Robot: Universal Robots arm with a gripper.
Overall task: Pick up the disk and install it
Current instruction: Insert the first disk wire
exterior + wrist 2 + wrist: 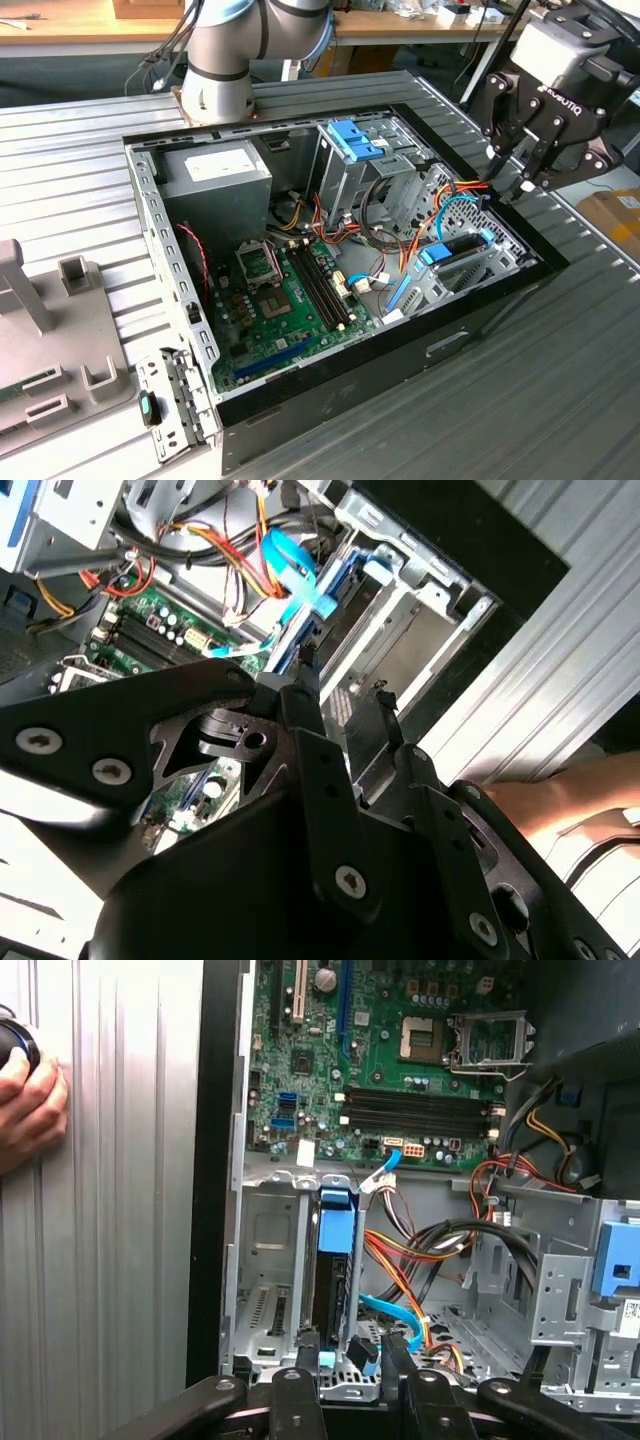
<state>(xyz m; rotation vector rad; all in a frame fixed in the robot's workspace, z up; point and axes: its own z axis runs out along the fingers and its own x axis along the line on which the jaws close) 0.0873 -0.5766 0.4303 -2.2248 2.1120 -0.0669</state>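
Two jaws parted, nothing held
We saw the gripper (350, 1352) poised with its matte black jaws moderately apart, close over one end of the disk (335, 1260), a flat dark slab in a pale blue plastic frame that stood on edge in the perforated steel bay (265, 1260); beyond lay the green motherboard (400, 1060).

disk (334, 1260) bracket blue plastic, table (560, 400) ribbed metal

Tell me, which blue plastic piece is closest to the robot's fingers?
The light blue bracket framing the disk; the blue latch on the tall cage sits farther off.
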